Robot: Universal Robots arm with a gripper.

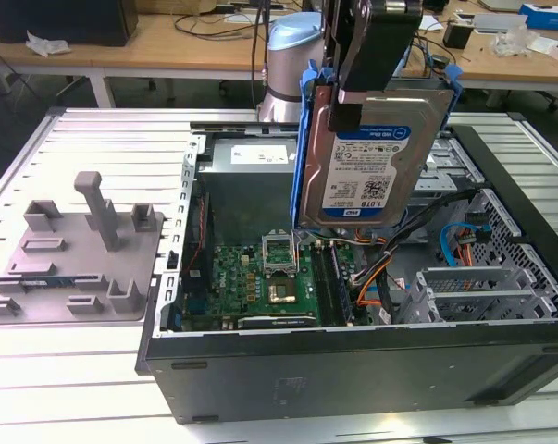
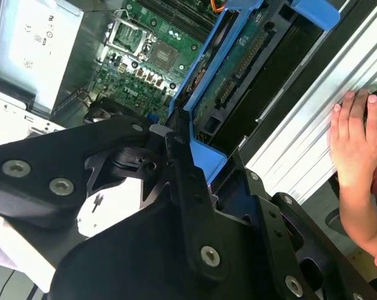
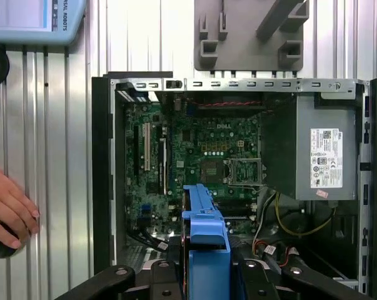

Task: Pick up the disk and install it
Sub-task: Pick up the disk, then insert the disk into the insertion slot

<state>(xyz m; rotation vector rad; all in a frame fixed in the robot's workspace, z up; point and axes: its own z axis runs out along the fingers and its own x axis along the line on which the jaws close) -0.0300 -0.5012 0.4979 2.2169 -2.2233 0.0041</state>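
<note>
The disk (image 1: 376, 157), a silver hard drive with a white-and-blue label and blue side rails, hangs upright above the open computer case (image 1: 353, 370). Its label faces the exterior camera. My gripper (image 1: 353, 97) is shut on its upper edge, with one black finger lying over the label side. In the second wrist view the disk (image 2: 238, 69) shows its green circuit-board side between the blue rails, just past my gripper (image 2: 182, 156). In the first wrist view one blue rail of the disk (image 3: 204, 240) sticks out over the motherboard (image 3: 201, 156).
A grey plastic fixture (image 1: 75, 250) with upright posts lies on the ribbed table at the exterior view's left. Inside the case sit the power supply (image 3: 316, 150), cables and a grey drive cage (image 1: 487, 287). A person's hand (image 2: 354, 137) rests on the table beside the case.
</note>
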